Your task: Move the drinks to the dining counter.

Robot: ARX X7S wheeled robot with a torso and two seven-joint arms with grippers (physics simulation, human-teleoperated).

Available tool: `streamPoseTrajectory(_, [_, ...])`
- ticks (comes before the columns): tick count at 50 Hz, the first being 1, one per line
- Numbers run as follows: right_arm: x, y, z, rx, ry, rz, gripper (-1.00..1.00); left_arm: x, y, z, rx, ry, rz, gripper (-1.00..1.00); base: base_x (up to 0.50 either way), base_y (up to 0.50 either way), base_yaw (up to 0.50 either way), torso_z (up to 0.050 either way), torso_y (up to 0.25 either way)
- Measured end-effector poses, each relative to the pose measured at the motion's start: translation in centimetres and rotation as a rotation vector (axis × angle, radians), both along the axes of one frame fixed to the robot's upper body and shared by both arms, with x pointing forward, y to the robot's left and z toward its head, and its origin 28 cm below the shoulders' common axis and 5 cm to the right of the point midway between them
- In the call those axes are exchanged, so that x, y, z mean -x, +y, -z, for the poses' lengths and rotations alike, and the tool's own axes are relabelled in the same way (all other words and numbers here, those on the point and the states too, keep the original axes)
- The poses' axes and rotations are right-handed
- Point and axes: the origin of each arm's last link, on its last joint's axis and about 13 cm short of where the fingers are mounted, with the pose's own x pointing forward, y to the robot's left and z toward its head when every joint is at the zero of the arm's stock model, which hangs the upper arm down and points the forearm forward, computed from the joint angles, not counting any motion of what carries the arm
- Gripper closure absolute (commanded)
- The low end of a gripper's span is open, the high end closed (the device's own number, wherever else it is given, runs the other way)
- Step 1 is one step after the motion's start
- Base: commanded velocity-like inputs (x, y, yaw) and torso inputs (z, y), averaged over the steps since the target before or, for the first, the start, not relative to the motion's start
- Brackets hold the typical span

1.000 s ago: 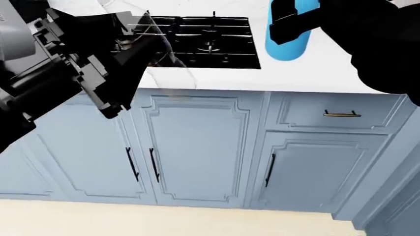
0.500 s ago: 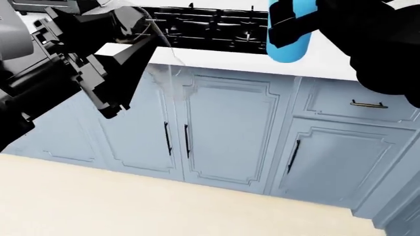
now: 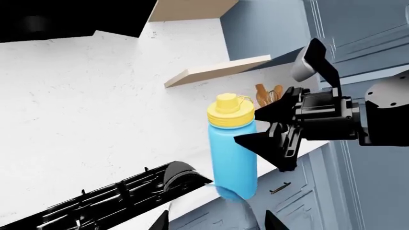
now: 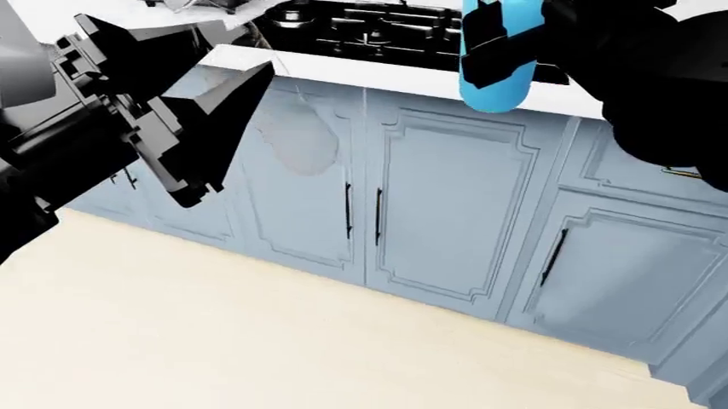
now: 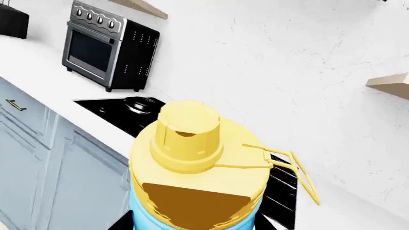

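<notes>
Holding the blue flask (image 4: 497,64) aloft at right, right gripper (image 3: 281,139) clamped on its body. Left gripper (image 4: 222,102) grips the clear bottle (image 4: 298,136), raised before blue cabinets (image 4: 455,221).

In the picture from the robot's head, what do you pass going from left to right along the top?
Left gripper with the clear bottle → black hob → sky-blue flask held by the right gripper → the right arm's black bulk.

no readable text, labels, or numbers anywhere
</notes>
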Motion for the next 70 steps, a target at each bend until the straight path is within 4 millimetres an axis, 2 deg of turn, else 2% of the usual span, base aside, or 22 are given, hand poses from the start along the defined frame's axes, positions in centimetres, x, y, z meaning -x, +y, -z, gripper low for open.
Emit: streamPoseTrajectory(70, [-0.07, 0.22, 0.05, 0.018, 0.012, -0.014, 1.0, 0.0, 0.16, 0.24, 0.001, 0.0, -0.003, 1.0, -0.26, -0.16, 0.49, 0.0, 0.0])
